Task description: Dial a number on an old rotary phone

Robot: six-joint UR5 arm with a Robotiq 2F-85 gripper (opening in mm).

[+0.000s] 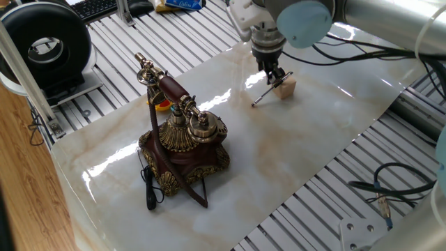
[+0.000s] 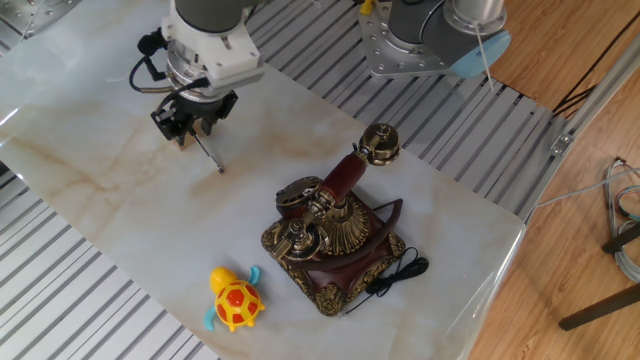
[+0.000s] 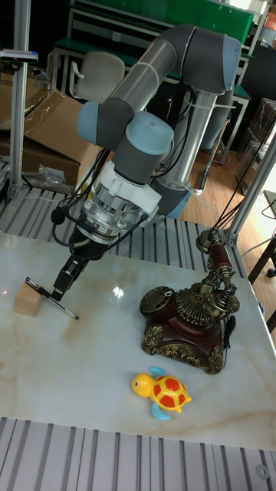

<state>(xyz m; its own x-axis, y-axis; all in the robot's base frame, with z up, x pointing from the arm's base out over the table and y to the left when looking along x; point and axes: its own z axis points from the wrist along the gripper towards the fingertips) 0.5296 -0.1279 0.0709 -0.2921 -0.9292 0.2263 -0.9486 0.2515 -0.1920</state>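
Observation:
The old rotary phone (image 1: 185, 139) (image 2: 335, 235) (image 3: 188, 322) stands on the marble sheet, dark red-brown with gold trim, and its handset rests on the cradle. My gripper (image 1: 274, 72) (image 2: 190, 122) (image 3: 64, 285) is far from it. It hangs low over a thin stick (image 1: 263, 96) (image 2: 210, 158) (image 3: 67, 310) that leans on a small pale wooden block (image 1: 285, 88) (image 3: 26, 302). The fingers look open and stand either side of the stick. In the other fixed view the gripper hides most of the block.
A yellow and orange toy turtle (image 2: 235, 300) (image 3: 165, 391) lies on the sheet near the phone. The phone's black cord (image 1: 149, 188) trails at its base. Ribbed metal table (image 1: 327, 195) surrounds the marble sheet, and cables (image 1: 380, 192) lie at its right edge.

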